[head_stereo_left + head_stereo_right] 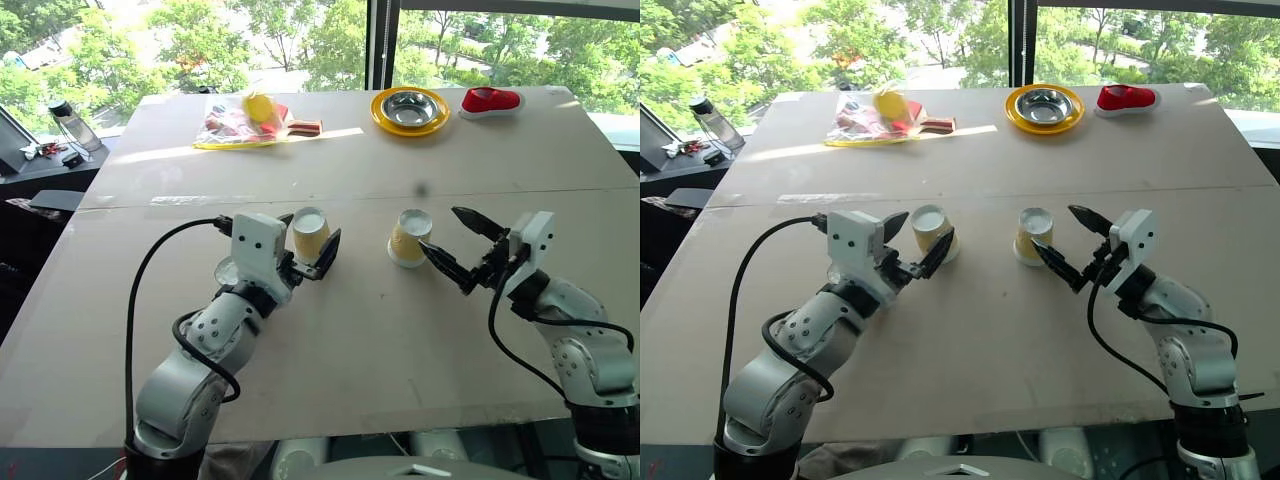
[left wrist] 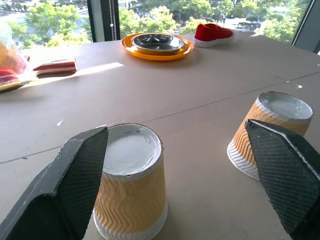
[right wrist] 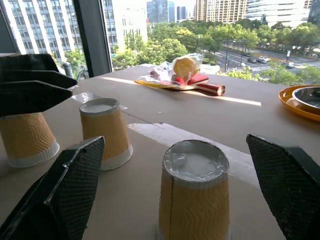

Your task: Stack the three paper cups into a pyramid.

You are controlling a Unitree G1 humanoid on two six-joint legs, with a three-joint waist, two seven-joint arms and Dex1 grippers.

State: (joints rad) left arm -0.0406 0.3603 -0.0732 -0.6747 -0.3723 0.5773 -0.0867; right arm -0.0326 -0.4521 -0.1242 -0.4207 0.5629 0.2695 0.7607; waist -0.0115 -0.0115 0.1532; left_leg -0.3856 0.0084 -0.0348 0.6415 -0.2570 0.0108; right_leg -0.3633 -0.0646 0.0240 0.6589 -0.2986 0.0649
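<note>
A broad tan desk [image 1: 360, 330] beside sunlit windows. Three paper cups [image 3: 105, 131] stand upside down, apart, none stacked; bases up likely for stacking. The left gripper [image 1: 305, 252], fingers spread, brackets one cup; the right gripper [image 1: 455, 248], fingers spread, sits beside another.

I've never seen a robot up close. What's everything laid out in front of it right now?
paper cups: three, yellow-tan with white bases, upside down on the near half of the table
table: one, tan
plate: one, yellow, far side
bowl: one, steel, on the plate
shoe: one, red, beside the plate
plastic bag: one, clear, far left
paddle: one, red, by the bag
bottle: one, on a side ledge
left hand: open, around a cup
right hand: open, beside another cup
</note>
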